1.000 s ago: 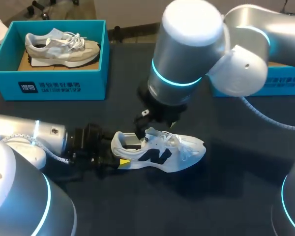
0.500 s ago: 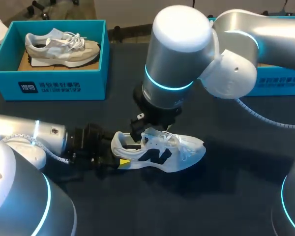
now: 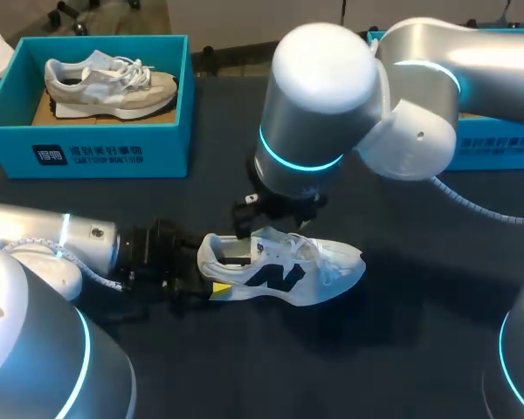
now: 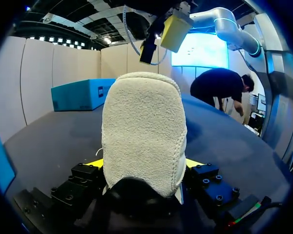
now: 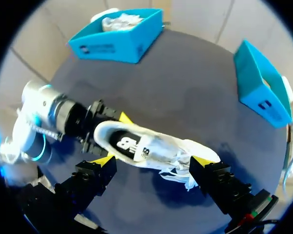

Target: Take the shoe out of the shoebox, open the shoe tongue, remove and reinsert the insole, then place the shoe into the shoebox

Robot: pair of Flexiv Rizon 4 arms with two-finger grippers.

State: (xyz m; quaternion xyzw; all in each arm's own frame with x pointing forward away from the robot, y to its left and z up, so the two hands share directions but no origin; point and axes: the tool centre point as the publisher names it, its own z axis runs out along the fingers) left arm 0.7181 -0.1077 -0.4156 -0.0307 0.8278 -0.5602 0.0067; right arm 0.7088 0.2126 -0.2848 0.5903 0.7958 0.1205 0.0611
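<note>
Shoe (image 3: 284,272) white, upright on bench (image 3: 402,349), lower centre | my left jaws clamp its heel (image 4: 144,131) | right jaws gape empty above it | only right wrist view shows the insole (image 5: 129,145)

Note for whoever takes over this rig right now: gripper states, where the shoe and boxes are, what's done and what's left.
Left gripper shut on the heel of the white shoe, which lies on the table. Right gripper open, hovering over the shoe's opening.
Insole lies inside the shoe. The left shoebox holds a beige shoe; the right shoebox is opposite.
Done: shoe out of box. Insole step: cannot tell. Left: shoe back into box.
</note>
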